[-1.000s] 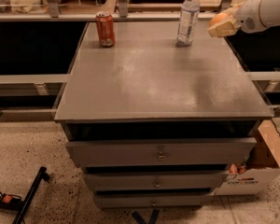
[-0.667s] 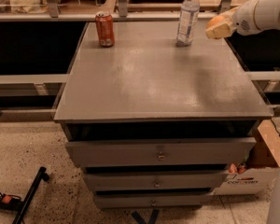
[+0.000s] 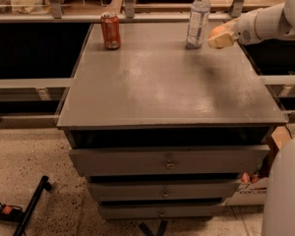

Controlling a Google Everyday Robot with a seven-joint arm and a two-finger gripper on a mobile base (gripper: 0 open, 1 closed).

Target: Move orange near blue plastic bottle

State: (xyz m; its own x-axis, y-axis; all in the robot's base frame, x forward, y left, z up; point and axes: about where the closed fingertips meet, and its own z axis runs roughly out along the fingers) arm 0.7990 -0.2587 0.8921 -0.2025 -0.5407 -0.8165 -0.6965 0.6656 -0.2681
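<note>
The orange (image 3: 217, 35), a small yellow-orange fruit, is held in my gripper (image 3: 221, 37) at the end of the white arm that reaches in from the right. It hangs just above the far right part of the grey table top (image 3: 162, 87). The blue plastic bottle (image 3: 198, 17), clear with a white cap and a pale label, stands upright at the far edge. It is just left of the orange, with a small gap between them. The gripper is starting to open around the orange.
A red-orange soda can (image 3: 110, 31) stands at the far left of the table. Drawers (image 3: 169, 161) sit below the top. A cardboard box (image 3: 265, 181) is on the floor at the right, and a black tool (image 3: 32, 203) at the left. My white body (image 3: 285, 195) fills the lower right corner.
The gripper with the orange has moved left and down, closer to the bottle and the table top. The bottle and the can have not moved.
</note>
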